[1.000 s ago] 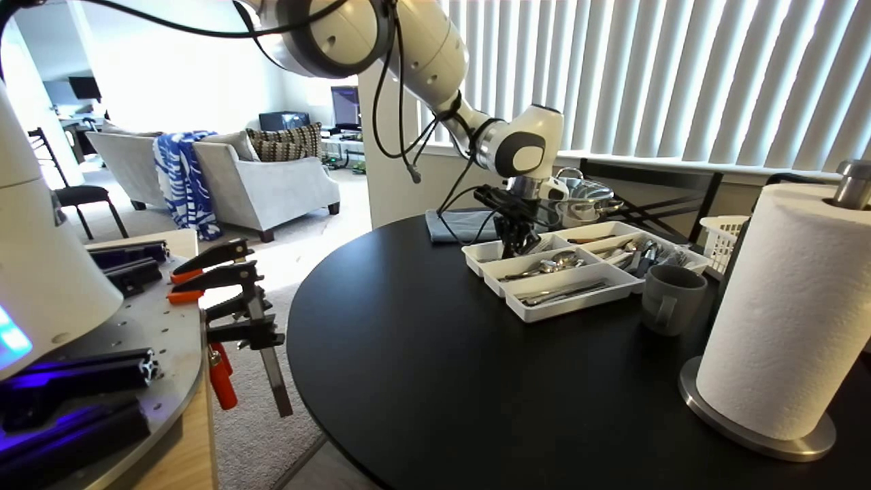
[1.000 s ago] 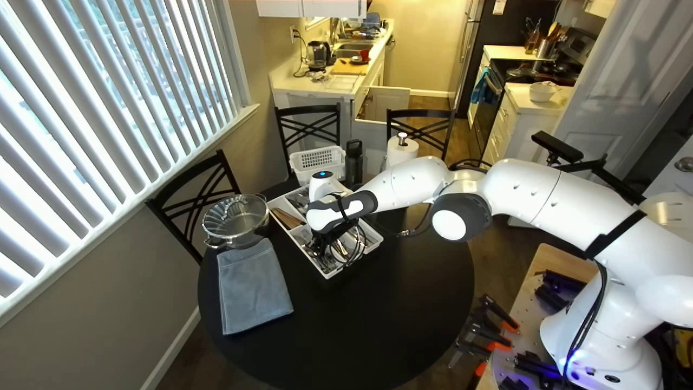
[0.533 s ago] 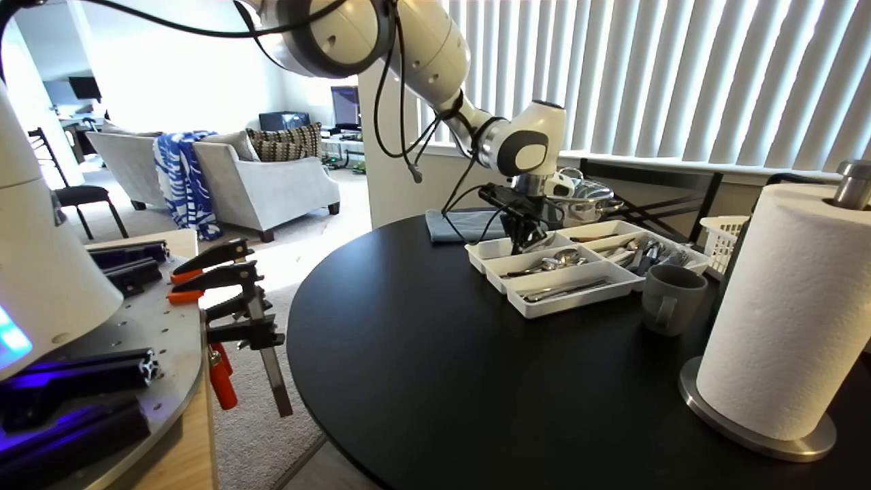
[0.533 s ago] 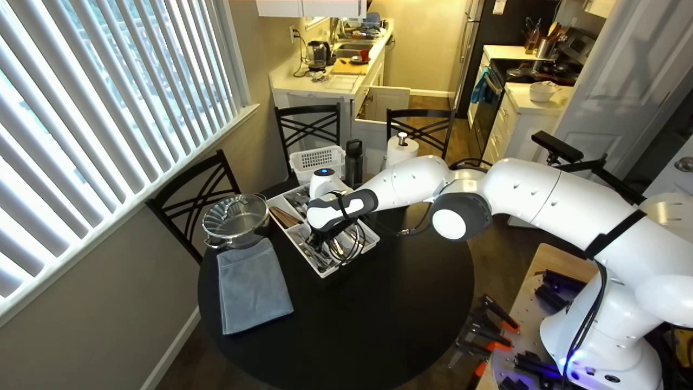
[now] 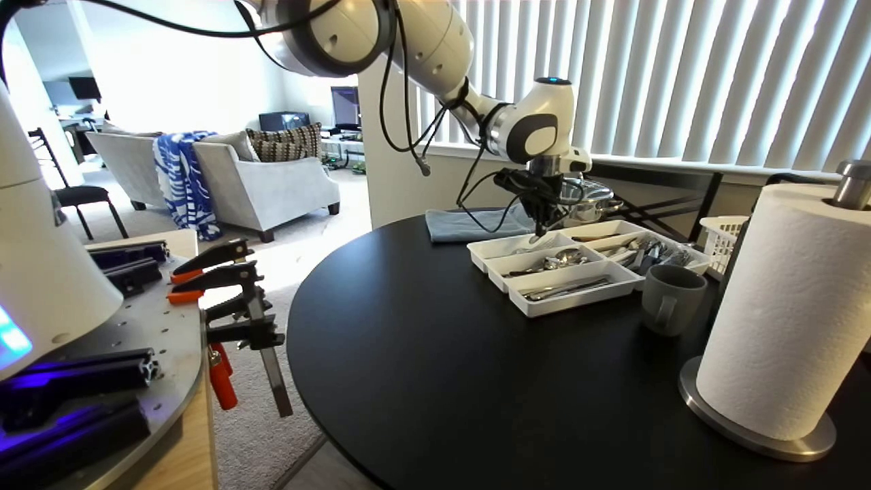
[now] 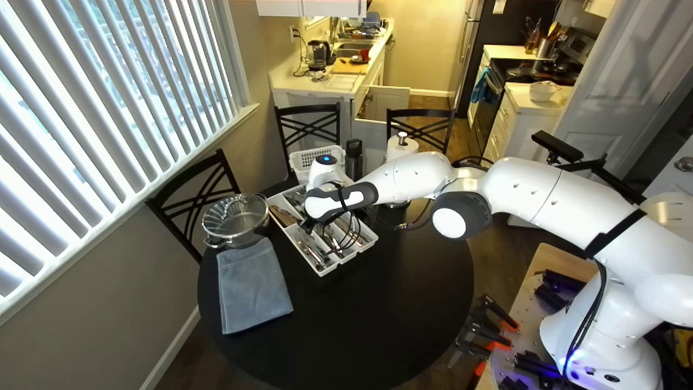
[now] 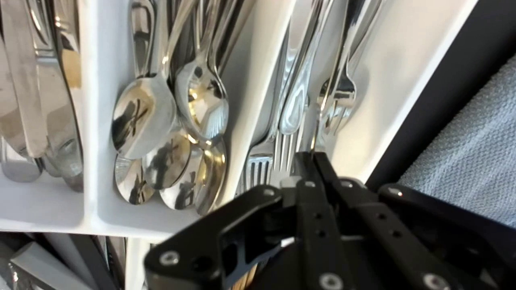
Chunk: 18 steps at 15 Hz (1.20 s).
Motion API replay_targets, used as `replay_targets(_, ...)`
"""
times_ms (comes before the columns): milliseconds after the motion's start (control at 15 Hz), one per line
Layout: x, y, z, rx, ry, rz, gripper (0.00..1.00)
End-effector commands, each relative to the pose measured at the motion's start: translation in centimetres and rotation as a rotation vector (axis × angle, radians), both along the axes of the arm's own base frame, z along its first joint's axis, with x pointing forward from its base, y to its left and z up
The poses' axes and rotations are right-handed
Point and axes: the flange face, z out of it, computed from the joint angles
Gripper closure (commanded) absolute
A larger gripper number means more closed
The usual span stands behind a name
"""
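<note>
A white plastic cutlery tray with compartments (image 5: 578, 304) stood on a round black worktop (image 5: 408, 354). Over its long side compartment, the one nearest the folded grey-blue cloth towel (image 6: 254, 290), was the black, jointed claw (image 7: 313, 156), its fingers drawn up narrow on one thin silver metal utensil (image 7: 322, 105). That piece was seen nearly edge-on, slanting over the compartment, and its kind could not be made out. Below it lay shiny silver metal forks (image 7: 293, 112); the next compartment held silver metal spoons (image 7: 203, 100) with overlapping bowls, and the one beyond that silver table knives (image 7: 52, 92). The towel lay near the worktop's edge by the white slatted window blinds (image 5: 653, 88), with a round shiny steel pot with a clear glass lid (image 6: 238, 225) just beside it at the same edge. A dark grey cylindrical mug (image 5: 684, 303) stood just beside a corner of the tray, and a tall white paper-towel roll (image 5: 776, 320) stood near the mug.
</note>
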Motion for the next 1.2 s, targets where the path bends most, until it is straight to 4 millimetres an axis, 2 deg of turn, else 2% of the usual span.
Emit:
replay_targets(0,0.2,-0.8,0.4,0.026,0.000,0.009,0.99)
replay_targets(200,0.3,-0.6,1.2,0.022,-0.001,-0.002,0.99)
replay_targets(600,0.2,2.4,4.5,-0.023,0.004,0.006,0.99)
replay_targets(733,-0.2,3.6,4.6,-0.031,0.012,0.014,0.99)
replay_targets(800,0.6,3.0,3.8,-0.006,-0.019,0.020,0.97)
replay_targets(933,0.3,3.9,4.0,-0.012,-0.008,0.027,0.97)
replay_targets(1133,0.1,3.9,3.9,-0.017,0.000,0.028,0.97)
